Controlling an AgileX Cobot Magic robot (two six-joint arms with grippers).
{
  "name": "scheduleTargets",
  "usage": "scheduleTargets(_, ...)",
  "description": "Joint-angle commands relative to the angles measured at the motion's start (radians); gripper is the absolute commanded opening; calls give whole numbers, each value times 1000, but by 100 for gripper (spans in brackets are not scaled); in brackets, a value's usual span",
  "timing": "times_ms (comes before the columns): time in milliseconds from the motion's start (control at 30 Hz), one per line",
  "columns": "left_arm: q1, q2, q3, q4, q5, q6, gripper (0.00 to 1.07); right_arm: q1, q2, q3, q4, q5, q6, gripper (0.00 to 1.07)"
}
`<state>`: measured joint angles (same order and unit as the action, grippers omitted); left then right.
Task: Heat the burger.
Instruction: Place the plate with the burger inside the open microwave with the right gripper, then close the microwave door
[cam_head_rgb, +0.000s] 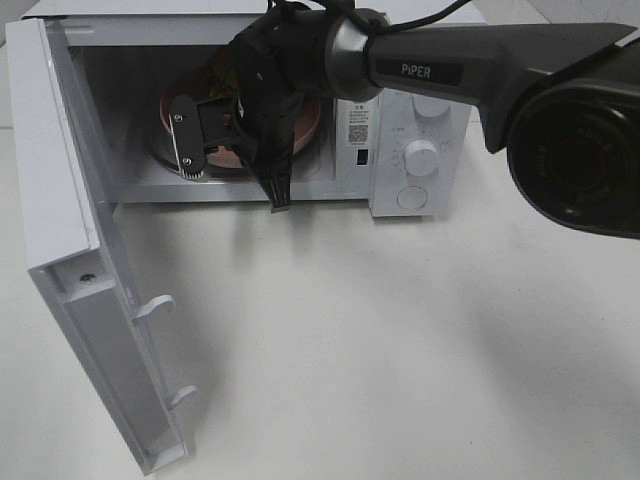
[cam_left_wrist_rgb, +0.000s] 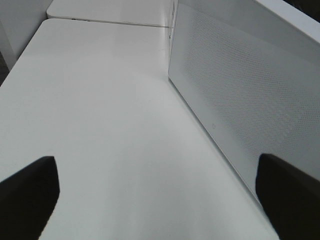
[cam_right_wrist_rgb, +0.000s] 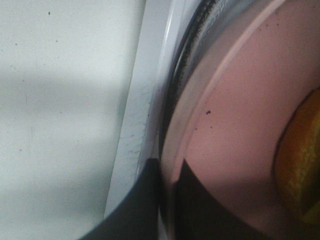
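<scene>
Exterior high view. White microwave (cam_head_rgb: 420, 120) on the white counter (cam_head_rgb: 400, 350), its door (cam_head_rgb: 80, 300) swung wide open. The right arm (cam_head_rgb: 450, 60) reaches over the microwave's control panel and into its cavity. Inside the cavity sits a pink plate (cam_head_rgb: 180, 105). The right tool (cam_head_rgb: 205, 155) is down at the plate's front rim, near the microwave's mouth. The burger (cam_head_rgb: 216, 80) is deep in the cavity, on the plate. Only a yellowish-green sliver of it shows behind the arm.

Left wrist view. The left tool (cam_left_wrist_rgb: 157, 165) is wide open, nothing between its dark fingers (cam_left_wrist_rgb: 30, 195). It hangs over bare counter just beside the microwave's open door, the one with the dotted panel. It touches nothing.

Right wrist view. Close in on the plate, just within the microwave's sill. The right tool's two dark fingers (cam_right_wrist_rgb: 200, 210) are closed, pinching the plate's rim, one on top of it and one outside it. A dark glass edge runs under the plate; I cannot tell whether it is caught in the grip too. A brown-yellow edge of the burger shows further in on the plate, apart from the fingers.
</scene>
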<state>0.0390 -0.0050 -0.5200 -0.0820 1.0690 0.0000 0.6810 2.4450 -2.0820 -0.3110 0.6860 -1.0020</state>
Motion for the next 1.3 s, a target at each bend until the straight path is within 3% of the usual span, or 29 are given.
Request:
scheduleTargets(33,-1,-16,1,3,2,0,100,-6,-10,-19,-30,-74,-18,1)
scheduleTargets(333,-1,-16,1,3,2,0,100,-6,5,-19,0,-94,-18,12)
scheduleTargets(533,-1,-16,1,3,2,0,100,-6,13,-19,28,-113,-18,34)
scheduleTargets(667,-1,-16,1,3,2,0,100,-6,13,-18,62,-111,-18,43)
scheduleTargets(1033,-1,-16,1,3,2,0,100,-6,13,-17,77,-106,9,48)
scheduleTargets(1133,-1,-16,1,3,2,0,100,-6,13,-17,81,-105,40,55)
scheduleTargets(1200,-1,-16,1,3,2,0,100,-6,0,5,102,-129,57,67)
scheduleTargets(1300,-1,-16,1,3,2,0,100,-6,-7,19,102,-147,57,71)
